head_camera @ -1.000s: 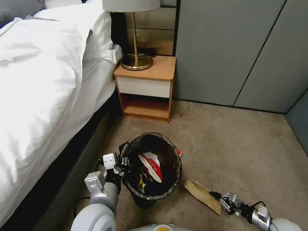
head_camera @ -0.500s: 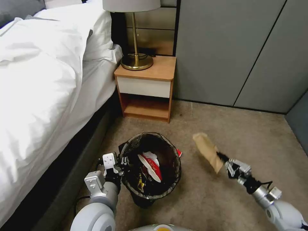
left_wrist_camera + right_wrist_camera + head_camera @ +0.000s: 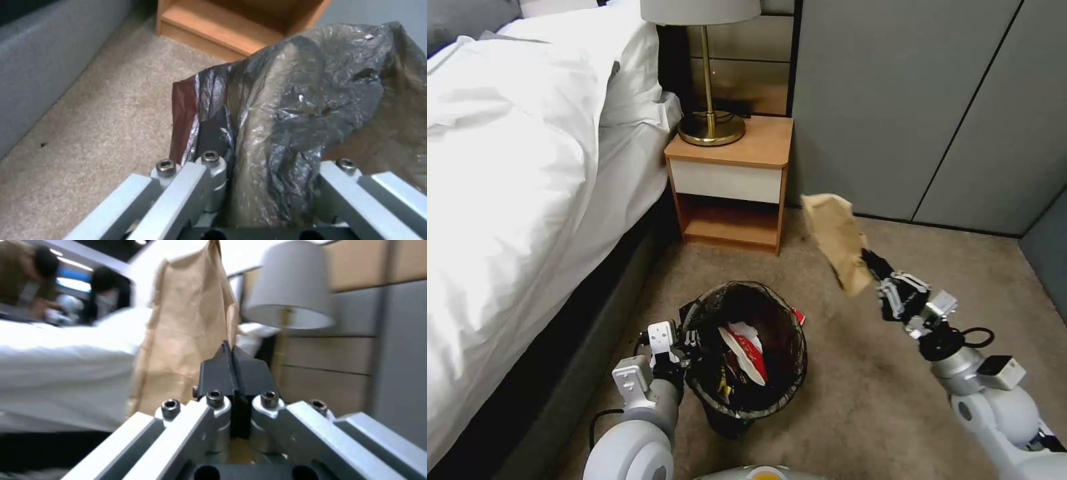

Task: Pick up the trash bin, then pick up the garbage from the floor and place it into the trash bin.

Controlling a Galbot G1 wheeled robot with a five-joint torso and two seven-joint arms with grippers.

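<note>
Short beige carpet (image 3: 894, 373) covers the floor. Nearest, the left gripper (image 3: 684, 340) is clamped on the crinkled dark liner at the rim of the trash bin (image 3: 747, 293), a round bucket that holds red-and-white packets (image 3: 747, 350). To its right, the right gripper (image 3: 872, 261) pinches one end of a creased brown paper bag (image 3: 834, 237), held up off the floor, its long axis slanting up and away toward the wooden nightstand (image 3: 730, 180). Behind stand a brass lamp (image 3: 710, 127), white bedding (image 3: 507, 167) and grey wall panels (image 3: 927, 100).
</note>
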